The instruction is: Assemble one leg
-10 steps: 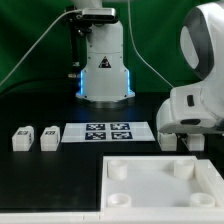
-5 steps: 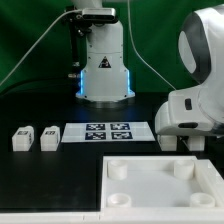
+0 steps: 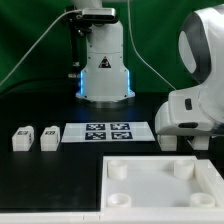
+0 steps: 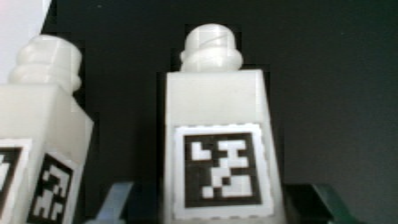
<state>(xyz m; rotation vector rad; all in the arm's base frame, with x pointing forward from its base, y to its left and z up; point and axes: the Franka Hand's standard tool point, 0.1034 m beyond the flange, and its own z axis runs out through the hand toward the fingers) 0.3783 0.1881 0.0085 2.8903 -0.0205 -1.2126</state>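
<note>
In the wrist view a white leg [image 4: 219, 120] with a black-and-white tag and a knobbed end lies between my gripper [image 4: 219, 206]. The dark fingertips [image 4: 121, 200] stand either side of it and the gripper is closed on it. A second leg [image 4: 39, 130] lies close beside the first. In the exterior view the arm's white hand [image 3: 185, 115] hangs low at the right, behind the panel, and partly hides these two legs. Two more legs [image 3: 21, 138] [image 3: 49, 137] lie at the exterior view's left.
The marker board [image 3: 108, 132] lies in the middle of the black table. The large white square panel [image 3: 165, 190] with round corner sockets lies in front, at the exterior view's right. The robot's base [image 3: 104, 60] stands at the back.
</note>
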